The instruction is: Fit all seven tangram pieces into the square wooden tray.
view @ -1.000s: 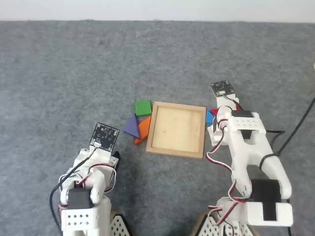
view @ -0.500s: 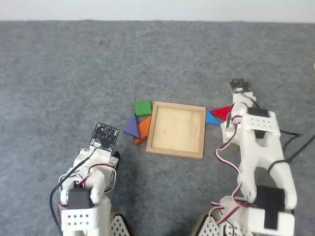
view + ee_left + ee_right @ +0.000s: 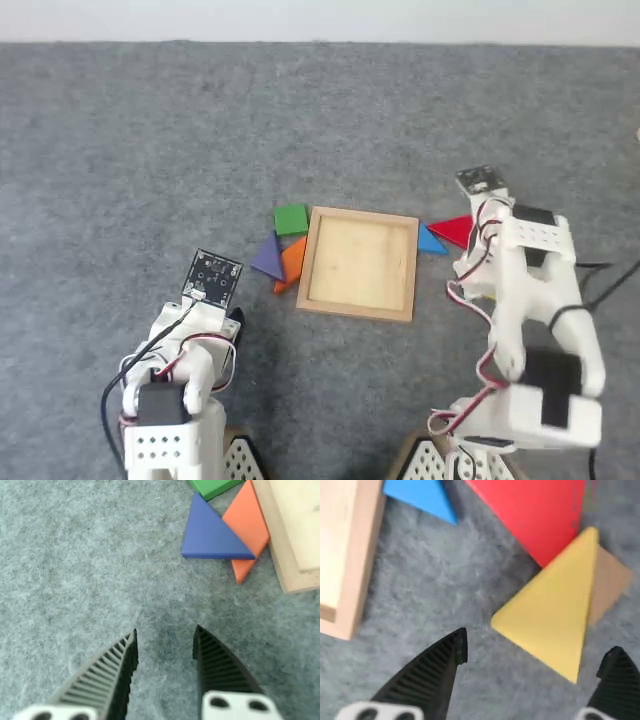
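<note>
On the grey felt bench (image 3: 150,130), seen from above, one square wooden tray (image 3: 355,308) lies flat between two arms, its pale floor showing. Three pieces crowd its left edge: a green square (image 3: 291,219), a dark blue triangle (image 3: 267,258) and an orange piece (image 3: 292,262). Two more lie just beside its right edge, a light blue triangle (image 3: 431,241) and a red triangle (image 3: 455,230). The left arm (image 3: 175,380) sits folded back, well apart from the tray, and the right arm (image 3: 520,290) stretches forward beside the red triangle. From the left wrist, the left pincer (image 3: 164,645) hangs partly open over bare felt, short of the dark blue triangle, which touches the orange piece. From the right wrist, the right pincer (image 3: 537,652) gapes wide around a yellow triangle (image 3: 552,620), which lies close against the red triangle with a tan piece (image 3: 607,580) touching it.
</note>
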